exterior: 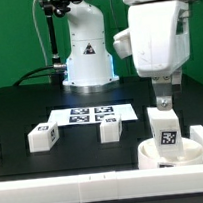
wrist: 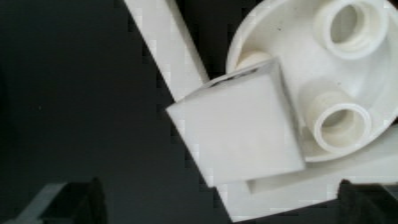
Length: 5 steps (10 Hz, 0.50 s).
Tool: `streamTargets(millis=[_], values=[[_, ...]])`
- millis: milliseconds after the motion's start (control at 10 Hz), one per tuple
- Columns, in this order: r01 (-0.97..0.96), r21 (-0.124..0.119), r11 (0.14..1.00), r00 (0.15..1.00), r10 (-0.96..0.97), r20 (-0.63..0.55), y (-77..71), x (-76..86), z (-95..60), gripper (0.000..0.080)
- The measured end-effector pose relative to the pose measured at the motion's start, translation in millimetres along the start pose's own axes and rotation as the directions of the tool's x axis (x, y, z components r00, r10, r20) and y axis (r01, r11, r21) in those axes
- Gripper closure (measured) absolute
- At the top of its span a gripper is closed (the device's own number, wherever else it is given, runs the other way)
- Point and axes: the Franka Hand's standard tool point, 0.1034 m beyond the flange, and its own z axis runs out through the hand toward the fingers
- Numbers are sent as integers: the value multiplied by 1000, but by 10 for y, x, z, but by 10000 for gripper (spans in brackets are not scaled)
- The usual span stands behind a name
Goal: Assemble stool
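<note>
Black counter (exterior: 20,107) carries the parts. Your jaws hang fully spread over the upright leg (exterior: 166,131) standing in the round seat (exterior: 148,156), gripping nothing. Leg-fitting seems underway; next you'd lower and grip that leg.

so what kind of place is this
Most likely a robotics lab bench: a white robot arm base on a black tabletop, a flat white marker board of printed tags, and white plastic block legs bearing tags.
</note>
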Motion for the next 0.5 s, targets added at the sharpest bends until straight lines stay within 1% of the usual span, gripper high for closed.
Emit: streamTargets(millis=[100,200,500], values=[[61,-6,998,998,-61,0,5,-4,11,151],[117,-19,993,993,-117,-3,-10,-2,72,151],[188,-4,982,982,-188,21,-107,84,223,151]])
